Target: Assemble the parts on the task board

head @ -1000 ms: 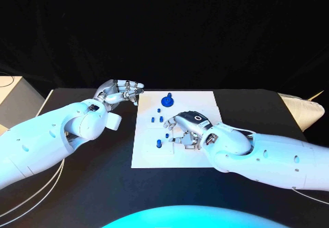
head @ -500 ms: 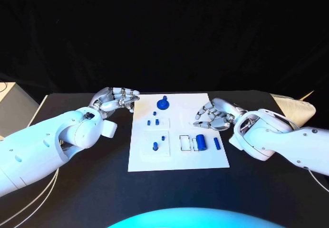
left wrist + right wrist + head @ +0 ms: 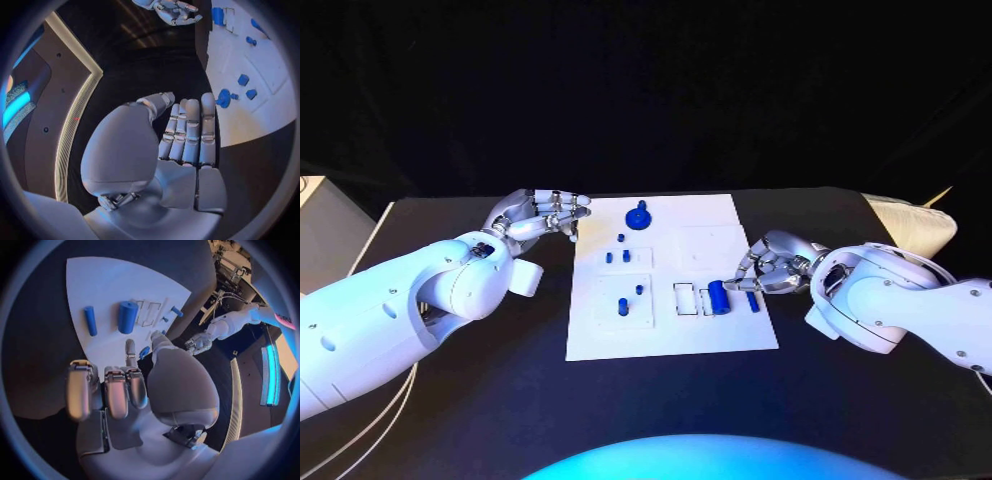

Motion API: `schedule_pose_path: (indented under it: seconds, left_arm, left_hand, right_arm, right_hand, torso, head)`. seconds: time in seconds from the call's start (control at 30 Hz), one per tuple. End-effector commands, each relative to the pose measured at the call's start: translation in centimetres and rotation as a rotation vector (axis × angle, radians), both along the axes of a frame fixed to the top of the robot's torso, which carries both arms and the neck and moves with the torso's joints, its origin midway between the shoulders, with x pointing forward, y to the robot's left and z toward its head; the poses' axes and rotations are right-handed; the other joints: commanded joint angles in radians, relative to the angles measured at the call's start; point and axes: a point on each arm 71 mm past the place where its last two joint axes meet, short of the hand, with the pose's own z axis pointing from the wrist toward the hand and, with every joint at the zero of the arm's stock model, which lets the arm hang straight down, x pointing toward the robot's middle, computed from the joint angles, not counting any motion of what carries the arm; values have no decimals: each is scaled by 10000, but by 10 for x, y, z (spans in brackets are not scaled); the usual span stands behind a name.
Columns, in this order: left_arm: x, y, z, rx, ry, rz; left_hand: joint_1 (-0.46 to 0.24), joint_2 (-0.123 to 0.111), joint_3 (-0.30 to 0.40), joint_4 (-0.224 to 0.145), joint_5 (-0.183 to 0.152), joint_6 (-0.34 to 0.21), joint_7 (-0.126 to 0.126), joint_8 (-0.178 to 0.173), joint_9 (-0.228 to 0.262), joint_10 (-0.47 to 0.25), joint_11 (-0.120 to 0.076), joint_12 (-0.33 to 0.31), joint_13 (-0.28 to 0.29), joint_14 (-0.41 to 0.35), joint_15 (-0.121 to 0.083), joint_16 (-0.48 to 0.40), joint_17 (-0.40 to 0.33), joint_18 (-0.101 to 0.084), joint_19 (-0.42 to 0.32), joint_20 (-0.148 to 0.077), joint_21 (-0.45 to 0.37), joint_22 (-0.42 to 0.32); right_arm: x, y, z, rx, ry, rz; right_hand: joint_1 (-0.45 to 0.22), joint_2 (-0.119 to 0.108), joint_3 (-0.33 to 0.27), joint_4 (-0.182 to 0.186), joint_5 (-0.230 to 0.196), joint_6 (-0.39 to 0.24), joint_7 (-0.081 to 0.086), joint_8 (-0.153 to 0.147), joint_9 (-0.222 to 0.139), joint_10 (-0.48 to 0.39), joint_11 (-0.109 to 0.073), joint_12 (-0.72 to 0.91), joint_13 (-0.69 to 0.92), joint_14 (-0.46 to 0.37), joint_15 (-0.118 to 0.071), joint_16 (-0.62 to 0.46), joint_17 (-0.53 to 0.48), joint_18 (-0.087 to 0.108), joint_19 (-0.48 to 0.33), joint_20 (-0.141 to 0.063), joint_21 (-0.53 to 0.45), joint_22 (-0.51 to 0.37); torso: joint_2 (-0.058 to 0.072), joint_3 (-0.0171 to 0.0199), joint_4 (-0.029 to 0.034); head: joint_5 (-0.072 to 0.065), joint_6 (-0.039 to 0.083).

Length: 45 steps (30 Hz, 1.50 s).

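I see my left hand (image 3: 538,213) beside the task board (image 3: 672,340), fingers pressed straight together, empty; my right hand (image 3: 773,268), curled and empty, sits near the blue cylinder (image 3: 717,295).

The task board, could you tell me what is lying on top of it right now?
On the task board: several small blue parts, including a thick cylinder and a thin rod. The right hand covers its edge there.

dim room, blue glow, fisheye warp on wrist views.
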Motion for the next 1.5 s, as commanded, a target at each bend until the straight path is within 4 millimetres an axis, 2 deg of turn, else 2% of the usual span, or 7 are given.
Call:
schedule_pose_path:
  seconds: [0.03, 0.2, 0.4, 1.13, 1.27, 1.43, 1.5]
  left_arm:
    - [-1, -3, 2, -156, -78, -92]
    - [-2, -4, 2, -176, -87, -135]
    - [-3, -4, 3, -174, -91, -146]
    - [-3, 0, 2, -113, -42, -96]
    - [-3, 1, 2, -107, -38, -94]
    - [-3, 1, 2, -98, -34, -87]
    - [-3, 2, 2, -89, -29, -78]
  left_hand:
    - [-6, 71, 13, 56, -12, 18, -4, 36, -9, -54, 24, 48, 8, -36, -23, -39, -9, 155, 95, -6, -54, -15]
    - [-6, 71, 13, 56, -12, 18, -4, 36, -9, -54, 24, 48, 8, -36, -23, -39, -9, 155, 95, -6, -54, -15]
    - [-16, 68, 7, 69, -12, 11, -3, 36, -13, -55, 25, 51, 7, -35, -22, -37, -9, 154, 97, -5, -60, -19]
    - [-18, 75, 8, 83, -7, 8, -6, 40, -18, -59, 23, 55, 6, -33, -22, -35, -9, 155, 102, -4, -70, -27]
    - [-18, 75, 8, 83, -7, 8, -6, 40, -18, -59, 23, 55, 6, -33, -22, -35, -9, 155, 102, -4, -70, -27]
    - [-18, 75, 8, 83, -7, 8, -6, 40, -18, -59, 23, 55, 6, -33, -22, -35, -9, 155, 102, -4, -70, -27]
    - [7, 81, 15, 79, -1, 18, -12, 52, -21, -61, 18, 61, 6, -33, -27, -34, -10, 157, 109, -7, -78, -33]
  right_arm:
    - [-4, -1, -6, -825, 604, -443]
    - [-3, 4, -12, -1004, 568, -637]
    - [-2, 9, -25, -1253, 441, -788]
    - [9, 28, -48, -1510, 384, -574]
    - [10, 29, -49, -1510, 374, -624]
    - [9, 27, -47, -1238, 223, -885]
    - [7, 25, -46, -1074, 206, -1033]
  right_hand:
    - [-238, 26, -408, 1, 299, -6, 9, 61, 48, 1057, -84, 20, 2626, 1034, -74, 68, 2575, -122, 585, -76, 74, 1156]
    - [-362, 90, -879, 13, 230, -61, 17, 88, 89, 1057, -77, 20, 2626, 1040, -67, 76, 2603, -127, 583, -67, 105, 1199]
    - [-433, 126, -1094, 19, 180, -111, 29, 86, 101, 1057, -67, 20, 2626, 1041, -60, 77, 2610, -125, 576, -60, 99, 1202]
    - [-619, 352, -1304, 15, 209, -121, 30, 123, 136, 1057, -61, 20, 2626, 1044, -48, 81, 2622, -134, 581, -45, 140, 1253]
    - [-444, 521, -1278, 1, 566, -107, 15, 160, 162, 1057, -76, 20, 2626, 1044, -61, 81, 2622, -137, 582, -50, 159, 1280]
    - [7, 866, -1117, -27, 1431, -67, -25, 204, 182, 1057, -113, 20, 2626, 1044, -91, 81, 2622, -162, 606, -74, 262, 1388]
    - [109, 938, -1057, -31, 1566, -14, -47, 226, 185, 1057, -130, 20, 2626, 1044, -102, 81, 2622, -170, 616, -82, 298, 1422]
  torso:
    - [1, -27, 15]
    - [2, -17, 40]
    - [7, 5, 31]
    - [0, -8, 24]
    - [2, -8, 21]
    - [-3, -11, 19]
    - [-2, -9, 18]
  head:
    - [-39, -20]
    - [-72, -27]
    - [-15, -62]
    - [21, -140]
    - [35, -130]
    - [25, -138]
    - [22, -130]
